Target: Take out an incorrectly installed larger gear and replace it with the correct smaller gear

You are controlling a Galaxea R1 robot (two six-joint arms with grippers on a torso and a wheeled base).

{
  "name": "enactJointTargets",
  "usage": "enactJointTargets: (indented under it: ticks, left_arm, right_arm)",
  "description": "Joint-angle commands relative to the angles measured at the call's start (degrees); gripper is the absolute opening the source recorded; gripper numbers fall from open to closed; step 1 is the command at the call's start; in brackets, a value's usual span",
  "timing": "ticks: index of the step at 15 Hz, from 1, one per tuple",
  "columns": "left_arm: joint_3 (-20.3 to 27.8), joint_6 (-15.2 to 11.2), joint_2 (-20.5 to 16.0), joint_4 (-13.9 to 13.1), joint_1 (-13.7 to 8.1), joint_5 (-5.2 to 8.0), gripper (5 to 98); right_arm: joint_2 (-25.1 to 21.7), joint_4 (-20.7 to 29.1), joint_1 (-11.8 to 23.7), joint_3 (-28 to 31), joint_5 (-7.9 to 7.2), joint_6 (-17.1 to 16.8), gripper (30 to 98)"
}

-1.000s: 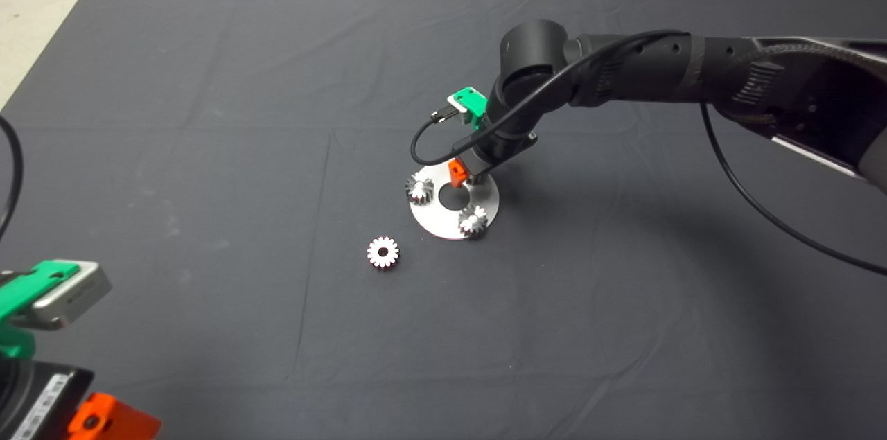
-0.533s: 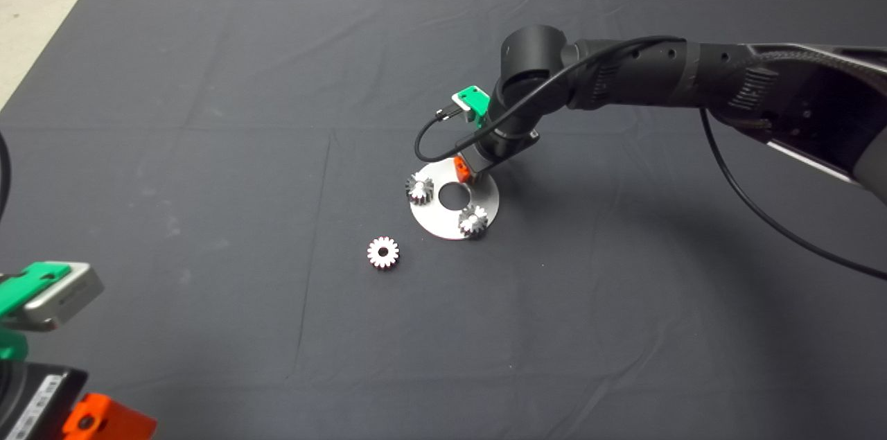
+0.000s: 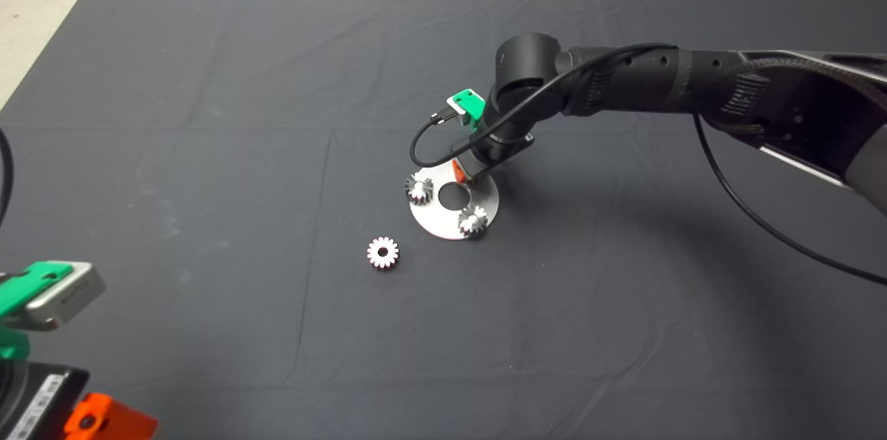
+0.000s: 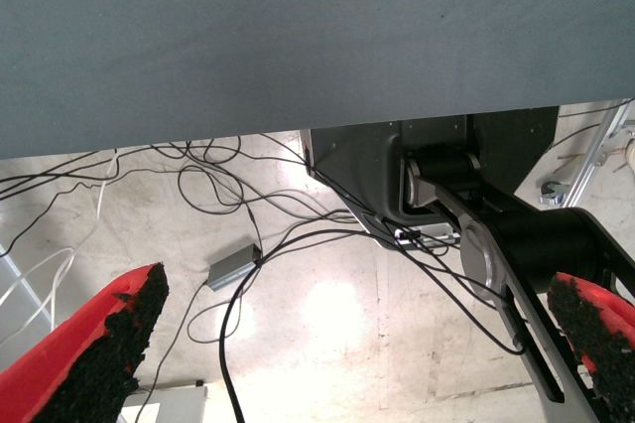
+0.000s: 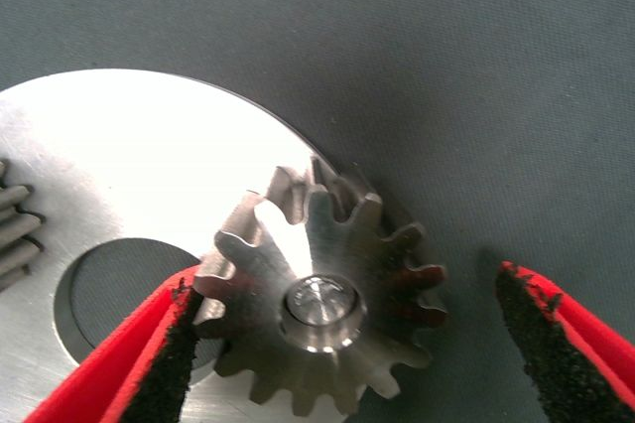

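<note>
The larger gear [image 5: 322, 304], dark grey steel with shiny tooth edges, sits on a peg at the far rim of the round silver plate [image 5: 129, 145]. My right gripper [image 5: 347, 324] is open around it. One pad [image 5: 164, 363] is at its teeth and the other pad [image 5: 556, 334] stands clear. In the head view the right gripper [image 3: 463, 173] hides this gear. The smaller gear [image 3: 382, 252], silvery with a whitish face, lies loose on the mat in front of the plate [image 3: 443, 225]. My left gripper [image 3: 83, 419] is parked at the lower left, open.
Two small gears [image 3: 419, 188] [image 3: 472, 220] sit on the plate beside its centre hole [image 3: 452, 196]. The right arm's black cable [image 3: 748, 197] loops over the mat at the right. The left wrist view shows floor cables beyond the mat's edge.
My right gripper has sunk lower over the plate's far rim, so less of its red finger shows in the head view. The gears and plate have not moved.
</note>
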Motion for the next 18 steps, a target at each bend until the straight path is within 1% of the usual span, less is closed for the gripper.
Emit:
enactJointTargets:
  ticks: [1,3,4,6,7,9,11,12,13,14,16,17,18]
  left_arm:
    - [0.65,0.26,-0.20,-0.91,-0.54,0.23,98.2]
    - [0.65,0.26,-0.12,-0.91,-0.54,0.23,98.2]
    - [0.65,0.26,-0.12,-0.91,-0.54,0.23,98.2]
    - [0.65,0.26,-0.20,-0.91,-0.54,0.23,98.2]
    - [0.67,0.26,-0.22,-0.91,-0.54,0.23,98.2]
    - [0.65,0.30,-0.20,-0.91,-0.54,0.23,98.2]
    - [0.67,0.33,-0.29,-0.91,-0.54,0.23,98.2]
    - [0.74,0.34,-0.38,-0.91,-0.54,0.23,98.2]
    - [0.74,0.34,-0.55,-0.91,-0.54,0.23,98.2]
    - [0.73,0.35,-0.55,-0.91,-0.54,0.23,98.2]
    - [0.74,0.35,-0.76,-0.91,-0.54,0.23,98.2]
    - [0.74,0.35,-1.08,-0.91,-0.54,0.23,98.2]
    - [0.74,0.37,-1.26,-0.91,-0.54,0.23,98.2]
  right_arm:
    - [0.27,-1.94,1.20,0.33,1.64,0.18,74.9]
    - [0.22,-1.94,1.11,0.33,2.74,0.26,74.9]
    - [0.27,-1.95,1.11,0.33,3.41,0.09,71.7]
    - [0.18,-1.98,1.20,0.29,4.76,0.30,70.7]
    - [0.18,-1.96,1.20,0.33,4.81,0.35,70.7]
    - [0.18,-1.94,1.20,0.29,4.81,0.61,65.1]
    - [0.11,-1.94,1.20,0.24,4.81,0.53,65.1]
    - [0.09,-1.94,1.20,0.24,4.76,0.53,63.9]
    - [0.18,-1.94,1.20,-0.01,4.65,0.53,61.1]
    - [0.18,-1.94,1.20,-0.37,4.56,0.53,60.6]
    - [0.27,-1.94,1.22,-0.37,4.08,0.44,60.2]
    - [0.27,-1.77,1.35,-0.37,3.75,0.44,56.4]
    - [0.24,-1.76,1.38,-0.37,3.08,0.44,55.3]
